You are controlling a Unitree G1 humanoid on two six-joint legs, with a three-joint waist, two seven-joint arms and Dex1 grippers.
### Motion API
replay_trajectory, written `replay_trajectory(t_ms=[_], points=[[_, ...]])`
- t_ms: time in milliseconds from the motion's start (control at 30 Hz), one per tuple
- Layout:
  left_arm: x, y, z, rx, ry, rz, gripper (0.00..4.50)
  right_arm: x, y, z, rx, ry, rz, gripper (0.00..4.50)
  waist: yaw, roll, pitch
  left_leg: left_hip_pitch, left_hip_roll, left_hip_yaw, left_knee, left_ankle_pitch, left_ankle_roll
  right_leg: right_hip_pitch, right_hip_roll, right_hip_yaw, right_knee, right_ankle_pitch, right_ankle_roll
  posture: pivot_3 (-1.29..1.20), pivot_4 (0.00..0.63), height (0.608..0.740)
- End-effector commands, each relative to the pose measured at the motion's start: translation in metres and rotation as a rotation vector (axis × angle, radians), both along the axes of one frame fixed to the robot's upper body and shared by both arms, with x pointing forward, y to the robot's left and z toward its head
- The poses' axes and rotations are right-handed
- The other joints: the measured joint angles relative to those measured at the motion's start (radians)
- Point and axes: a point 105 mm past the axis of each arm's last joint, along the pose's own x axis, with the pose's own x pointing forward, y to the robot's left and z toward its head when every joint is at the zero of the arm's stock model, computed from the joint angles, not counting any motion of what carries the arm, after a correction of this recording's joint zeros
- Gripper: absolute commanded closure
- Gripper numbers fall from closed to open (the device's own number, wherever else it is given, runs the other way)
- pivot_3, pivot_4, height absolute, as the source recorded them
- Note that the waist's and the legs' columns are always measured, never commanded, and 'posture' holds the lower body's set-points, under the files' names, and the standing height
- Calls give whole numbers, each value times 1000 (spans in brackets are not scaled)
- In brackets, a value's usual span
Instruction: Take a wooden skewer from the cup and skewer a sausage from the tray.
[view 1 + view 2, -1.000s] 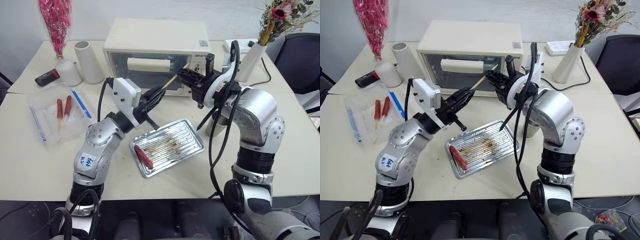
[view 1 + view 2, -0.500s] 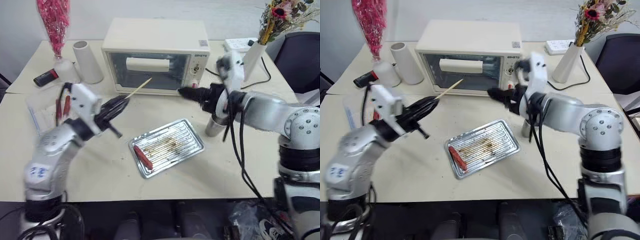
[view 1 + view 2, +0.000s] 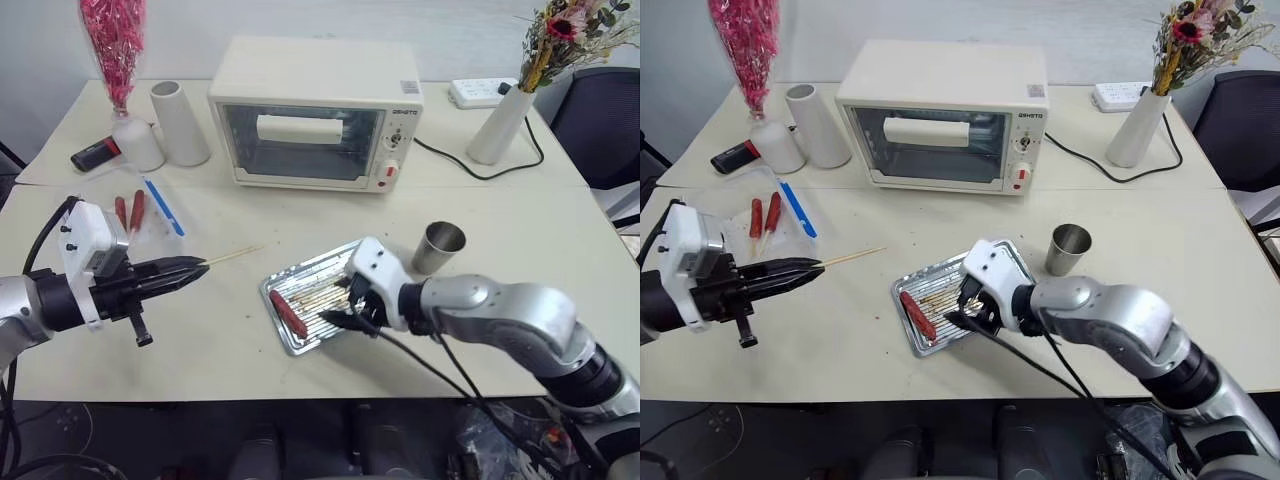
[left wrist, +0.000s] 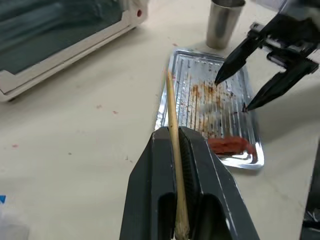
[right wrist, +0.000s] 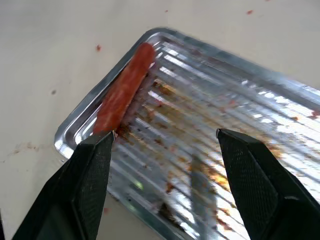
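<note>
The table (image 3: 520, 250) is a broad cream surface, and bare room is seen along its front edge between the two arms and to the right of the cup. At the back a cream toaster oven (image 3: 315, 110) is set, with a taller white cup (image 3: 180, 122) and a white vase of pink sprigs (image 3: 130, 130) to its left and a white vase of dried flowers (image 3: 497, 125) to its right. A clear plastic container (image 3: 765, 222) holding two more red sausages lies near the left edge.

The tray (image 3: 300, 282) is a shallow rectangular silver pan with a ribbed base smeared by brown grease, placed askew near the middle front of the table. The cup (image 3: 438, 247) is a small plain steel tumbler, upright, just beyond the tray's right corner and apart from it. The sausage (image 3: 287, 313) is short, smooth and dark red, and lies along the tray's left end against the rim.

The right end effector (image 5: 162, 175) is held low over the tray with its fingers spread wide and nothing between them; one fingertip (image 5: 102, 145) is seen just at the sausage's near end. The left end effector (image 3: 195, 268) is closed on the wooden skewer (image 3: 235, 255), a very thin pale stick projecting toward the tray, its tip well short of the tray's edge over open table.
</note>
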Motion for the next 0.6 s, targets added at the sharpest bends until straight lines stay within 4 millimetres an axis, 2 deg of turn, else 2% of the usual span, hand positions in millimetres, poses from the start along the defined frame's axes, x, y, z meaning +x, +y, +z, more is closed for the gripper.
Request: replay_trajectory(t_ms=[33,400,600], points=[[-3,4,16,22,-63,10,4500,-3,13,-8,-2,-35,32,1099,0,0,0,0,0,0,0,0,0,0,0,0,0,0,0,0,150,740],[-1,9,23,40,-102,39,4500,0,39,-16,25,-70,40,1099,-4,0,0,3,0,1,0,0,-1,0,2,-1,4,2,3,0,150,740],[3,11,25,44,-122,47,4500,7,41,-18,-5,-130,30,1099,-4,0,0,4,0,1,0,0,-1,0,2,-1,5,2,3,0,150,740]])
